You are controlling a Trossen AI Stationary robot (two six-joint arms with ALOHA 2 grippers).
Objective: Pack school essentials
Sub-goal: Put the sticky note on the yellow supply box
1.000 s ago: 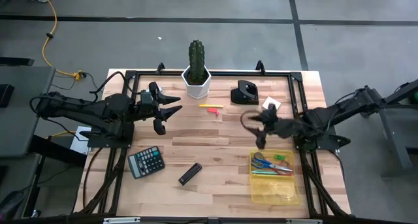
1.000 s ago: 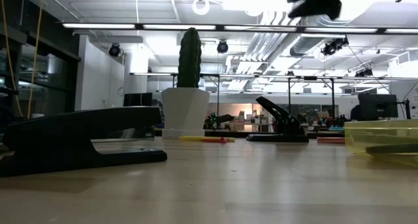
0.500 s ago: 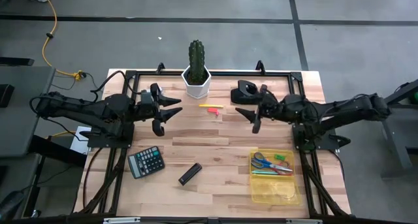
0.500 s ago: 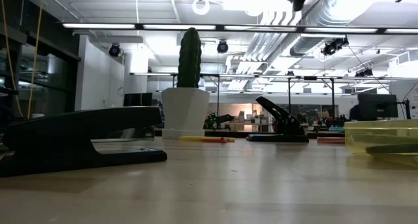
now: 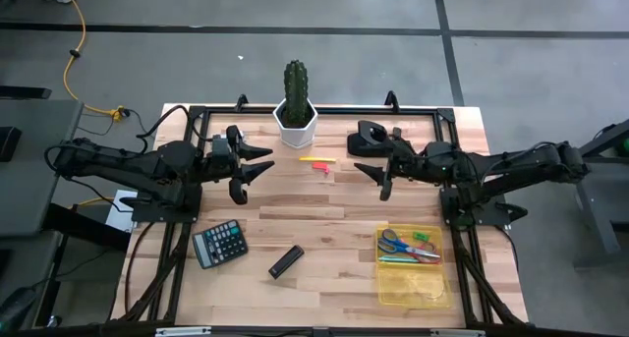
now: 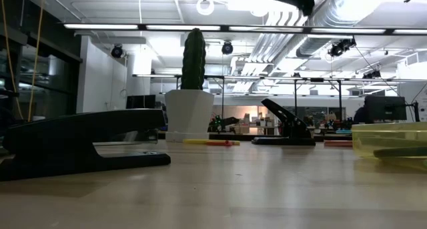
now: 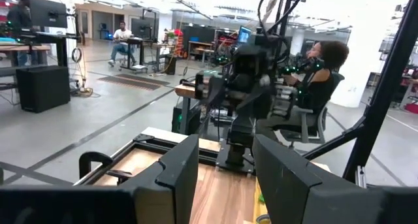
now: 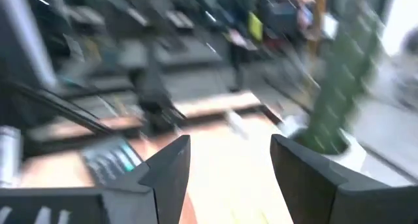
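A clear yellow tray at the near right holds blue-handled scissors, a red piece and thin pens. A yellow-and-red pen lies flat on the wood in front of the cactus, and it also shows in the low view. My left gripper hovers open and level over the left middle of the table, nothing between its fingers. My right gripper is moving, open and level over the right middle, facing the left one. It is empty in its wrist view.
A potted cactus stands at the far middle, with a black hole-punch-like item to its right. A black calculator and a black stapler lie near the front. Black frame rails run along the table's edges.
My right gripper has swung from beside the tray's far end toward the table's far edge and a little left, rising slightly and turning level. It stays open and empty, and is still moving.
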